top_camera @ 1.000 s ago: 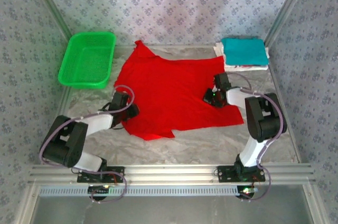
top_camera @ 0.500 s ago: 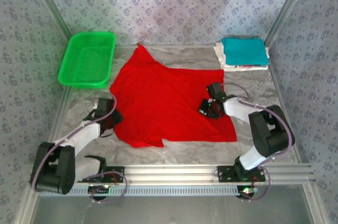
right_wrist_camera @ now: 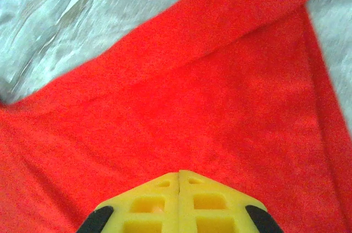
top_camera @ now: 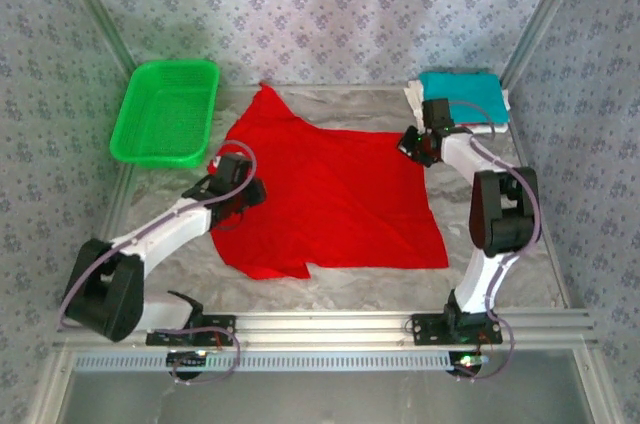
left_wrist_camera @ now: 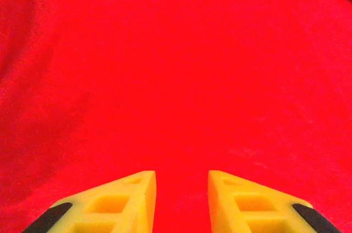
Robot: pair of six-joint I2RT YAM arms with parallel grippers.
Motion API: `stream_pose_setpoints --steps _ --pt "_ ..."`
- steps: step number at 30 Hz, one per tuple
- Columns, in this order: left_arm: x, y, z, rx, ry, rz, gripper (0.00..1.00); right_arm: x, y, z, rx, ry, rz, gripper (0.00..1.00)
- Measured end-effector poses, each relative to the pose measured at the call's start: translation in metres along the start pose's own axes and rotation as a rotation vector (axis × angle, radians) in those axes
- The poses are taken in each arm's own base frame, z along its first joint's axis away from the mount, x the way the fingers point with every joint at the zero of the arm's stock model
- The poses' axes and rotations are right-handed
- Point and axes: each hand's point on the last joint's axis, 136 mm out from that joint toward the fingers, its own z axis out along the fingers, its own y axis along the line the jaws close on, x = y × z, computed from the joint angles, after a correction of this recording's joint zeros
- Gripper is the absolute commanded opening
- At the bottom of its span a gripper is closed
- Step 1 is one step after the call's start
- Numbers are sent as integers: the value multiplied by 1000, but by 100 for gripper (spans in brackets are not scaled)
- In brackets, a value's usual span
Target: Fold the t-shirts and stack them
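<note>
While a green mesh basket (top_camera: 165, 112) stands just beyond the red t-shirt (top_camera: 330, 204) at its far-left corner, mesh bottom showing, the shirt lies spread and lightly rumpled on the marbled table (top_camera: 400, 284). Off its far-right corner, a folded teal t-shirt (top_camera: 462, 96) tops a whitish t-shirt (top_camera: 465, 127). The left end effector (left_wrist_camera: 181, 181), fingers slightly spread, hovers over the shirt's left edge. The right end effector (right_wrist_camera: 179, 175), fingers pressed together, is at the far-right corner.

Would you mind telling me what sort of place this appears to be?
Probably a robot test booth, not a home: patterned panels in metal framing enclose a marble-look tabletop, and a left arm and right arm are bolted to an aluminium rail at its near edge.
</note>
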Motion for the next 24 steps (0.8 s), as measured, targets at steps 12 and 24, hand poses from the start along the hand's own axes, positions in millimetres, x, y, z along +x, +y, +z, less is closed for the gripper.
stream_pose_setpoints --steps 12,24 --pt "65 49 24 -120 123 -115 29 -36 -27 56 83 -6 44 0" --pt "59 98 10 -169 53 -298 27 -55 -22 80 75 -34 71 0"
